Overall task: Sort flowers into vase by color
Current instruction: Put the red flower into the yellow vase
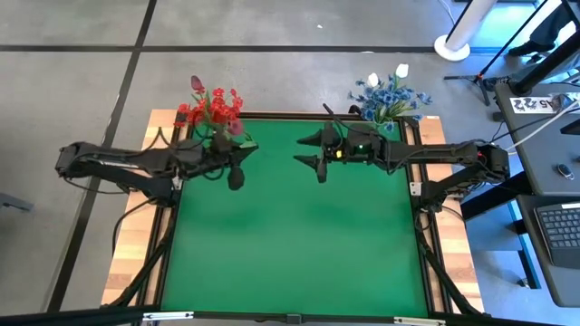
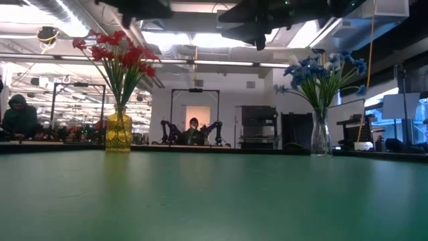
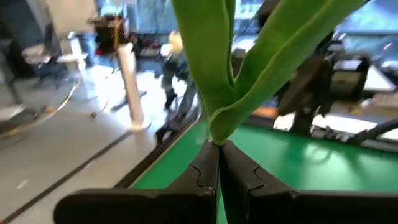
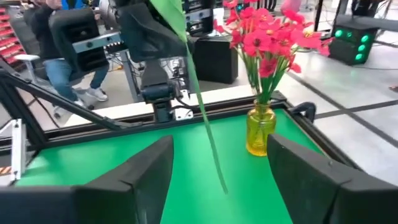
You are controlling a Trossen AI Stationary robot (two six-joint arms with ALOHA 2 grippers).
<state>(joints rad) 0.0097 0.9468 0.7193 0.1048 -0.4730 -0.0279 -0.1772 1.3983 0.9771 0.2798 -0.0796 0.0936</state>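
My left gripper [image 1: 246,149] is shut on a long green-stemmed flower [image 3: 214,74], high above the green table and next to the yellow vase [image 1: 216,131] of red flowers [image 2: 119,53] at the far left. A pink tulip bud [image 1: 237,127] shows just beyond the gripper. My right gripper [image 1: 313,152] hovers open at the far middle, facing the left one across a gap. The held stem [image 4: 205,124] shows between its fingers in the right wrist view, farther off. A clear vase [image 2: 321,137] with blue flowers [image 1: 391,98] and white tulips stands at the far right. My left gripper pinches the green stem [image 3: 217,138] between its two fingers, just below where two long leaves branch off. The fingers come at it about level, from the table's left, across the stem. The flower is lifted clear of the table, and its lower end [image 4: 222,186] hangs free below the fingers.
The green table top [image 1: 290,244] lies bare from its middle to its near edge. Both vases stand at its far edge. Beyond the table are stands, desks and a seated person [image 2: 20,117].
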